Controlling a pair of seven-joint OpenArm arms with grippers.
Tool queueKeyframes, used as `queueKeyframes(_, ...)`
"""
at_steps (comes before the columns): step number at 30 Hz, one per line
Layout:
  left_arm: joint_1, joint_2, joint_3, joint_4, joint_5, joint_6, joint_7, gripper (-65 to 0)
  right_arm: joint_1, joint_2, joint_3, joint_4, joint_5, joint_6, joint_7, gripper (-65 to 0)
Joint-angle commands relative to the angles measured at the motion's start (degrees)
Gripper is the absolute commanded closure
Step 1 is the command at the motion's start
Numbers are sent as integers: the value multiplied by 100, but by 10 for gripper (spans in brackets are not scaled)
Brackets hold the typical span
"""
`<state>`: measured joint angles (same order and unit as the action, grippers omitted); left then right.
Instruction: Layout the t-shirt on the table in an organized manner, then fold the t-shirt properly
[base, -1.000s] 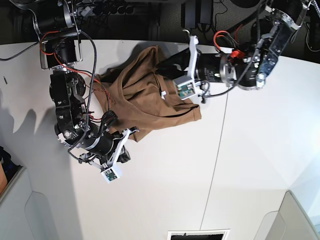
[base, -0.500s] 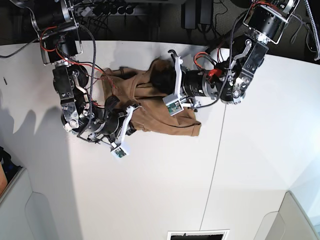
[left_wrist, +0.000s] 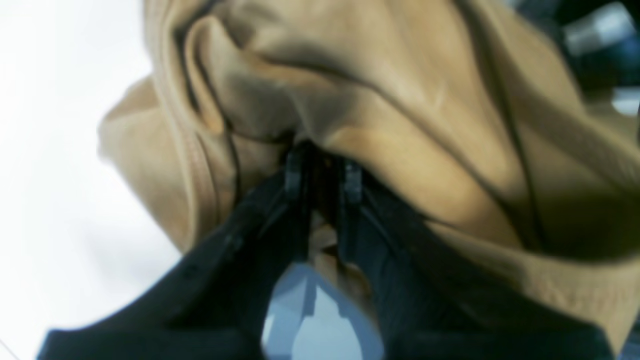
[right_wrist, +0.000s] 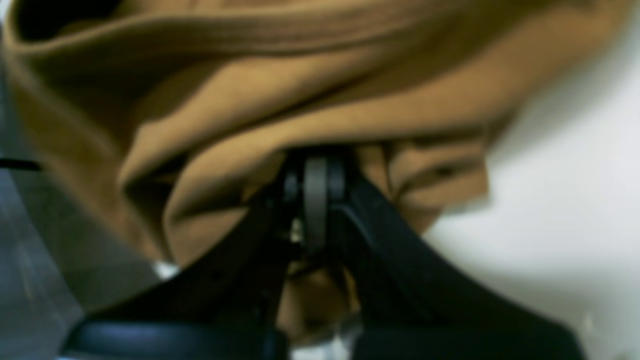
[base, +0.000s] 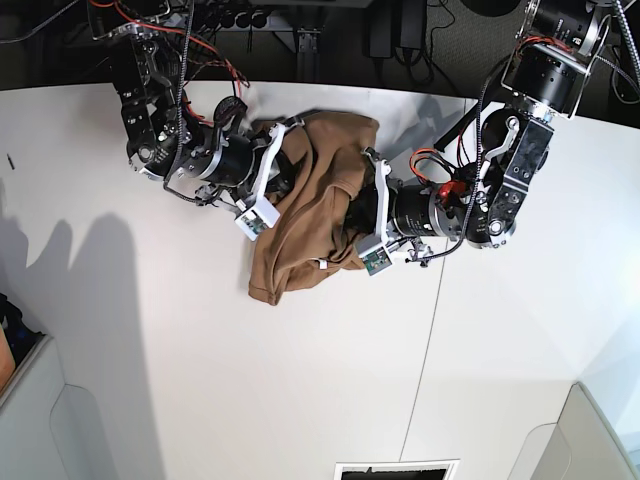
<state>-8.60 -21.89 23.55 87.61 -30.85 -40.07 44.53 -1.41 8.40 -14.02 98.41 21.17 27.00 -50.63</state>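
The tan-brown t-shirt (base: 315, 195) is bunched into a crumpled bundle near the far middle of the white table (base: 300, 380). One end trails toward me on the tabletop. My right gripper (base: 284, 172) reaches in from the left side of the base view and is shut on a fold of the t-shirt (right_wrist: 320, 105), with its fingertips (right_wrist: 316, 172) pinching the cloth. My left gripper (base: 352, 212) comes in from the right and is shut on another fold of the t-shirt (left_wrist: 400, 100). Its fingertips (left_wrist: 350, 175) are buried in the fabric. A small white label (base: 322, 264) shows at the bundle's lower edge.
A thin dark seam (base: 430, 320) runs down the table to the right of the shirt. Grey bins stand at the near left (base: 40, 420) and near right (base: 595, 440) corners. There is a dark slot (base: 395, 470) at the near edge, and cables and dark equipment (base: 300, 20) lie behind the table.
Both arms have moved, gathering the shirt. The right arm swung from the near left to the back. The shirt went from spread out to a narrow bundle.
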Motion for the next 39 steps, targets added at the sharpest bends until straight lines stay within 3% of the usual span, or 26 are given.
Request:
queueKeyframes(1,-129,-24,-35,92,-149,7,-125,-86,24,-2,7,177,-4,42,114,0)
queueKeyframes(7,-151,-603,-236,664,-855,7,-42,-86,-22,28,601,459,-249,20,87,0)
queueKeyframes(12,-33,-1139,-605,1182,-1641,7,426,-86,-59,70,1058,595,131,24,-94,0)
queueKeyframes(18,916,-1659,-938,1729,-1825,7,540,-86,-608,535,1134,1003,446,155,-87,0)
queueKeyframes(24,2581,-2159,-1805,2730,-1829,7,748,-86,-1849,1198,1191,1952,673,153,-87,0)
queueKeyframes(30,4286,-2205,-2535,3355,-1884,7,848,-86,-3224,1554,1191,2697,693,162,-83,0)
queueKeyframes(34,5143,-2184,-2531,3265,-1364,7,839,-86,-3895,1556,1189,2625,645,393,-83,0)
queueKeyframes(39,5622,-1967,-2430,2544,-691,7,706,-86,-4325,1556,1185,1967,404,391,-33,0)
